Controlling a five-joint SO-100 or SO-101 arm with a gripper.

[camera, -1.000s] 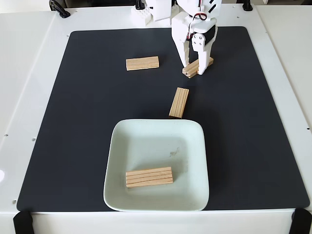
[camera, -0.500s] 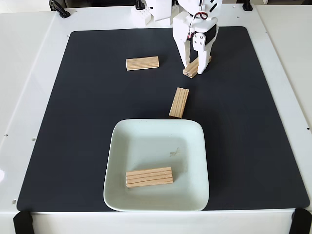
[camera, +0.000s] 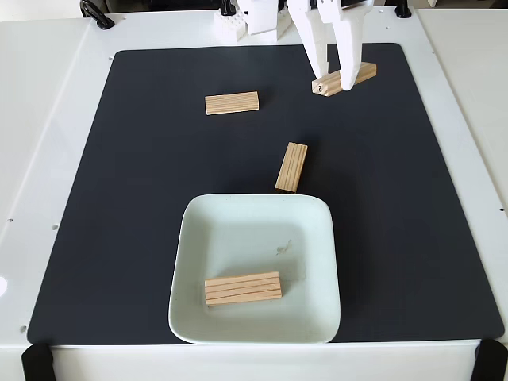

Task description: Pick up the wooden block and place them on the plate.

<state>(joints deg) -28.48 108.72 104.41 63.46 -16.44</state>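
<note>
While one wooden block (camera: 243,287) lies flat inside the plate (camera: 317,262), toward its near rim, two more rest on the black mat (camera: 119,198): one (camera: 232,103) upper left, one (camera: 291,167) just beyond the plate's far edge. Bench (camera: 48,103): open mat right of the plate. End effector (camera: 337,79): clamping a fourth block (camera: 343,79), apparently lifted since half a second ago.

arm (camera: 317,16): you see it cut off by the top edge | held block (camera: 344,80): its middle hides behind a finger (camera: 349,55) | clamps (camera: 36,361): bottom edge crops them
</note>
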